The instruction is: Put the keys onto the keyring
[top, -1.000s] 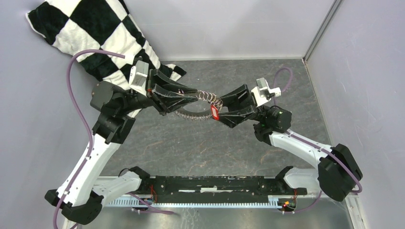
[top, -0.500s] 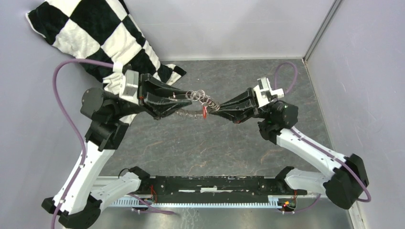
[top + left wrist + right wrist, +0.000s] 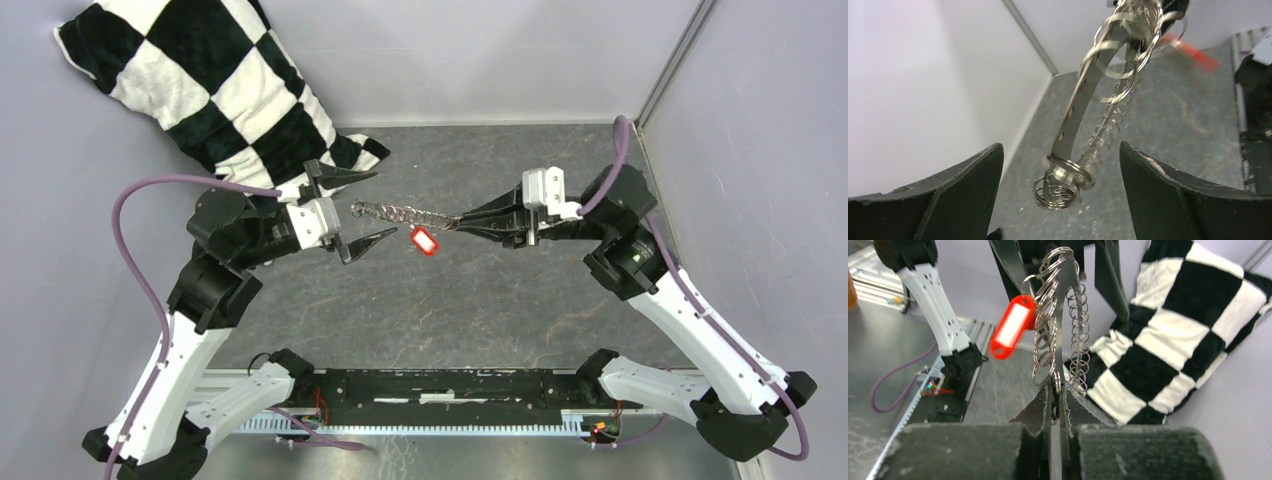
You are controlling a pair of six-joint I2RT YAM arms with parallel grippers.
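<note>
Found the key [image 3: 425, 241], with its red tag, hanging from the keyring [image 3: 405, 213] in the air above the table [image 3: 470, 310], apparently threaded among the small rings, though too blurred at the joint to be sure. Noted the keyring stretched out level, pinched at one end by the right tool [image 3: 466, 222], closed tight on it. Saw the left tool [image 3: 385, 204] spread wide around the other end, touching nothing. Judged the threading done or almost done; left, perhaps, only to check the hold and lay the keyring down.

No legible text, brand, number or sign anywhere; white label on the red key tag [image 3: 1010, 326] blurred.
</note>
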